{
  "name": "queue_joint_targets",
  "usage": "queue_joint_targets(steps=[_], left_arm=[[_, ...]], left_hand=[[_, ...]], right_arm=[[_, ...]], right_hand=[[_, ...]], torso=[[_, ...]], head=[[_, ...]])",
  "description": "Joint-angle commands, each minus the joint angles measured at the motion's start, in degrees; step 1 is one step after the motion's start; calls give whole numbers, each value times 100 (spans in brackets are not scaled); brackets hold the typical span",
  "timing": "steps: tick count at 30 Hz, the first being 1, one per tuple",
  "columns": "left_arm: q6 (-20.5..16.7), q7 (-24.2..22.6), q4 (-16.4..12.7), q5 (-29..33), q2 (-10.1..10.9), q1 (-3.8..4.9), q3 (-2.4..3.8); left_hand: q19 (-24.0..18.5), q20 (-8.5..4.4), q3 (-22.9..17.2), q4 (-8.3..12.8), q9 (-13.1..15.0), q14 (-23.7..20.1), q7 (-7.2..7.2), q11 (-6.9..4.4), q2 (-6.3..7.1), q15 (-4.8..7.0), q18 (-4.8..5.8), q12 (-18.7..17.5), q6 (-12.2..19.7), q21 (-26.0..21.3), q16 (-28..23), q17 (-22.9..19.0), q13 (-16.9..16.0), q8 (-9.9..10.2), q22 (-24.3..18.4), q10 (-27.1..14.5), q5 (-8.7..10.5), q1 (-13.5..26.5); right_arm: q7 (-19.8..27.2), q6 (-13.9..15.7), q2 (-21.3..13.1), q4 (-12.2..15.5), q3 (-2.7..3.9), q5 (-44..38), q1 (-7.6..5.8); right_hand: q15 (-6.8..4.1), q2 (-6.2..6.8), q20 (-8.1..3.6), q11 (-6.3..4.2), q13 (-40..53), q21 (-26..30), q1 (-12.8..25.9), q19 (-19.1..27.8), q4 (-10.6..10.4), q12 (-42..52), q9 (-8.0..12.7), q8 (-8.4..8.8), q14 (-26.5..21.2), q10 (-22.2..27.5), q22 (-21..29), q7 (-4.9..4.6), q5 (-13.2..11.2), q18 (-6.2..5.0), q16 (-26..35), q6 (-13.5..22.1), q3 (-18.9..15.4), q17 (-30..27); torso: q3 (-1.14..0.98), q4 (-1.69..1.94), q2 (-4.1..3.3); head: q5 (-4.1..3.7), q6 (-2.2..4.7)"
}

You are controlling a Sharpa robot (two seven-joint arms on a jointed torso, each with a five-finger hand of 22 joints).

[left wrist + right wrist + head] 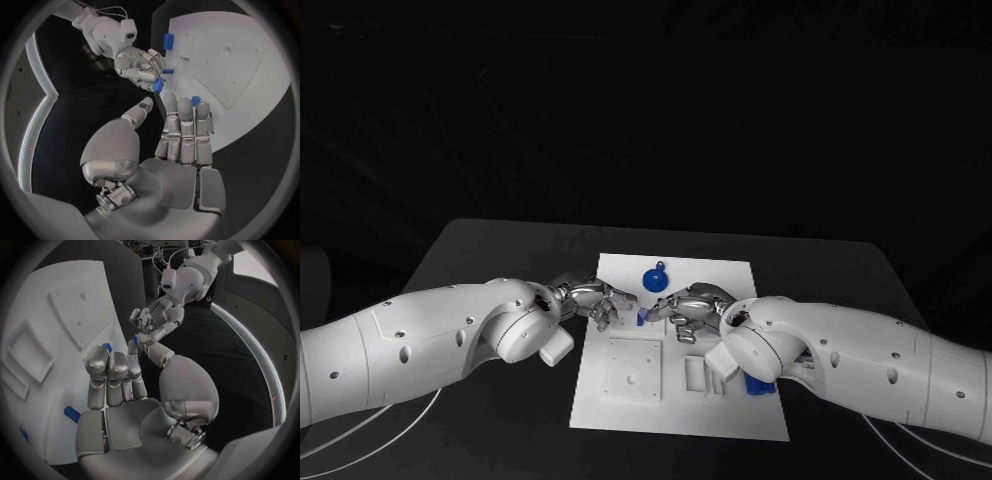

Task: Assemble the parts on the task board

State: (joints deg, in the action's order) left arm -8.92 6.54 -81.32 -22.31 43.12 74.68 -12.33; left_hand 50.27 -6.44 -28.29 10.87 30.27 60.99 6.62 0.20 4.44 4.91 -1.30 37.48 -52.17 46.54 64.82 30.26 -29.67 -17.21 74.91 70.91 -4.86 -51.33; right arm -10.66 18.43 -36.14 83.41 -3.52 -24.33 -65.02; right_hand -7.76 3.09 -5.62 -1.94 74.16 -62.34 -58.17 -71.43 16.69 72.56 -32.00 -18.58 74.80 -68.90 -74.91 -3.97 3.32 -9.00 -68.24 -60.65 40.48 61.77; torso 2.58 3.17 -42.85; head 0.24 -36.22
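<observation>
A: While both hands meet over the white board (pixel 678 400), how far along?

B: Midway, I judge. One round blue part (pixel 656 277) lies just beyond the hands; blue pieces (pixel 759 385) sit at the board's edge beside the right arm. Recesses near the wrists look unfilled.

A: Left hand (pixel 589 300)?

B: Fingers straight and together, a blue bit (pixel 195 100) at the fingertips; cannot tell if it is held.

A: Right hand (pixel 689 310)?

B: The left wrist view shows it curled, pinching a small blue block (pixel 157 85).

A: The parts?

B: Small, blue, hard-looking.
</observation>
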Motion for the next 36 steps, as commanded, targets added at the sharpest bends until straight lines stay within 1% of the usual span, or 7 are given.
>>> queue_joint_targets(steps=[1,6,8,10,12,19,36], left_arm=[[811,-312,39,-452,0,4,7],[1202,-419,92,-459,-17,4,8],[1241,-449,106,-415,-22,4,8],[1251,-466,117,-363,-28,4,8],[1275,-459,122,-363,-31,4,8],[1267,-450,99,-781,-53,3,6],[1410,-378,89,-780,-83,2,4]], left_hand=[[-70,-391,48,-37,6,-57,-6,-1,-131,-5,-12,-10,6,-21,-25,14,-16,-62,123,-44,-203,88],[-131,-382,176,-163,56,-116,3,6,-127,-16,-3,26,45,-22,29,51,-55,-116,130,-97,-236,343],[-154,-385,227,-208,71,-146,18,18,-5,-15,-7,47,121,-18,55,67,-74,-112,130,-120,-100,444],[-157,-396,211,-256,95,-149,13,16,9,-1,-19,86,153,-4,101,91,-101,-132,131,-114,118,466],[-160,-398,203,-269,102,-157,16,15,3,1,-21,93,165,1,109,96,-107,-137,131,-123,145,468],[-166,-401,185,-272,121,-165,1,2,-29,6,-23,112,154,17,134,108,-121,-165,133,-127,146,445],[-151,-413,120,-211,111,-152,-1,-2,-59,22,-32,142,173,57,176,119,-137,-175,128,-109,46,320]], right_arm=[[-121,-577,-5,-4,2,-160,3],[-179,-783,-4,-40,2,-212,3],[-186,-823,-4,-54,2,-219,3],[-190,-837,-8,-58,2,-222,3],[-187,-832,-8,-57,2,-224,3],[-178,-822,-13,-57,3,-225,3],[-210,-900,-34,-38,8,-223,3]], right_hand=[[-35,-28,8,-6,2,-35,-35,20,2,21,-11,-26,18,-42,-105,-34,-22,-600,30,-60,42,8],[-35,-30,8,-5,-1,-36,-35,21,2,16,-12,-26,17,-37,-105,-35,-21,-600,30,-58,43,8],[-35,-31,8,-5,-1,-36,-36,22,3,16,-13,-25,17,-36,-105,-35,-20,-600,30,-56,43,8],[-35,-33,8,-5,3,-36,-36,24,3,19,-13,-25,16,-40,-106,-35,-20,-600,30,-55,44,9],[-34,-34,9,-4,-3,-36,-36,25,3,13,-14,-24,15,-33,-106,-36,-20,-600,30,-54,45,9],[-34,-35,9,-3,4,-37,-36,28,4,19,-16,-24,14,-40,-106,-37,-19,-600,30,-52,46,10],[-33,-36,9,-2,14,-40,-39,33,6,25,-22,-25,11,-48,-108,-37,-17,-600,29,-49,48,13]], torso=[[3,-5,-1],[1,-7,-3],[-2,-3,1],[-1,-4,-2],[-2,-3,-5],[-3,3,0],[-6,-1,-2]], head=[[-4,-8],[-11,-11],[-24,-2],[-38,25],[-39,30],[-36,11],[-25,-12]])
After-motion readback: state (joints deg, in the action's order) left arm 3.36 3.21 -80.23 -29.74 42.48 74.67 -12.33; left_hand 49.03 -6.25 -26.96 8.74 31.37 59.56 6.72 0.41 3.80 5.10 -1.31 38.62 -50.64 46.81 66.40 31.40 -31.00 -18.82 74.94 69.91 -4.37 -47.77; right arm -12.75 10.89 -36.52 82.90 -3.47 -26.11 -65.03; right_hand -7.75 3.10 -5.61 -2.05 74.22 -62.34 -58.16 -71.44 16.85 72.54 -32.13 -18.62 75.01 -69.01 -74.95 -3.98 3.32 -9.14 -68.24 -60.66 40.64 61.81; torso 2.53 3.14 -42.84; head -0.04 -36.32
